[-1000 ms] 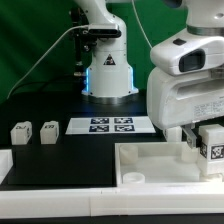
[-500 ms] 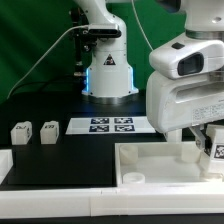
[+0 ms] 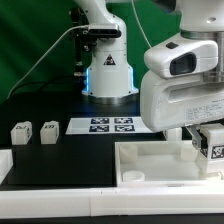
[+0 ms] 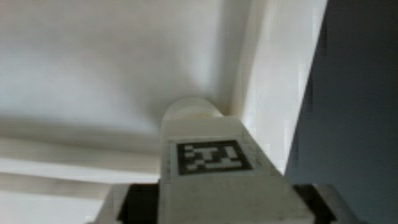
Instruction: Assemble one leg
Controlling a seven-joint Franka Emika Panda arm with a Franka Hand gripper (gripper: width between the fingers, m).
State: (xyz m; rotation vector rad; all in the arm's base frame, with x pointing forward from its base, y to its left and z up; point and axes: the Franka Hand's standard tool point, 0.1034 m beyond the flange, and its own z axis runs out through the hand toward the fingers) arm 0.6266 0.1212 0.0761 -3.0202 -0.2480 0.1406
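Note:
My gripper (image 3: 208, 140) is shut on a leg (image 3: 213, 143), a stubby white block with a black-and-white tag, at the exterior view's right. I hold it over the near right corner of the large white tray-like panel (image 3: 150, 160). In the wrist view the leg (image 4: 215, 150) fills the middle between my two fingers, its far end at the panel's inner corner (image 4: 222, 85). Whether it touches the panel I cannot tell. Two more legs (image 3: 21, 132) (image 3: 48, 131) stand on the black table at the exterior view's left.
The marker board (image 3: 110, 125) lies flat behind the panel, in front of the arm's base (image 3: 107, 72). A white rim (image 3: 60, 200) runs along the front edge, with a raised white block (image 3: 4, 165) at the exterior view's left.
My gripper and wrist have shifted slightly toward the exterior view's left with the leg held. The two loose legs have not moved.

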